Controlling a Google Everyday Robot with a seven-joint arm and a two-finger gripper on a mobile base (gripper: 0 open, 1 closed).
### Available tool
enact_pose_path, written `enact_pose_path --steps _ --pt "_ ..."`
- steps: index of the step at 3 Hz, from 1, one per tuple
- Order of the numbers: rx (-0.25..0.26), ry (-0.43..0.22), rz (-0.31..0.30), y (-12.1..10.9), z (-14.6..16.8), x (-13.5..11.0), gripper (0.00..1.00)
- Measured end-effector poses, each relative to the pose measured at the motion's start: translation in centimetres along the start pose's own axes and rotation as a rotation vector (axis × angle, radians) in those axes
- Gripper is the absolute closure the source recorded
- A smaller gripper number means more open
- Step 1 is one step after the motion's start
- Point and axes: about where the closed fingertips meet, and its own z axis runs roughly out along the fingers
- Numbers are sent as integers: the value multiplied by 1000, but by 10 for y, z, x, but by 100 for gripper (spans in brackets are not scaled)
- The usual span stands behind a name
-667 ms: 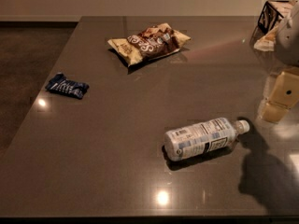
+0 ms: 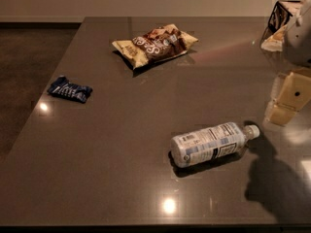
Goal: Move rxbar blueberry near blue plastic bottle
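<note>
Claw (image 2: 287,100) at right edge, partly cropped

gripper (image 2: 287,101) at right edge, bare lane to rxbar blueberry (image 2: 70,89) between chip bag (image 2: 155,45) and bottle (image 2: 209,143)

A yellow-and-brown chip bag (image 2: 155,45) lies on the dark table (image 2: 121,169), a box (image 2: 280,14) at its far-right corner.
</note>
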Motion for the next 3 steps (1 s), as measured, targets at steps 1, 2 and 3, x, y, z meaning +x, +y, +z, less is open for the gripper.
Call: enact_pose_path --steps 1,2,3 --pt "-14 -65 -41 -3 7 -33 0" --pt "-44 -151 -75 -8 25 -90 0" --pt "-60 -189 -78 -9 48 -145 0"
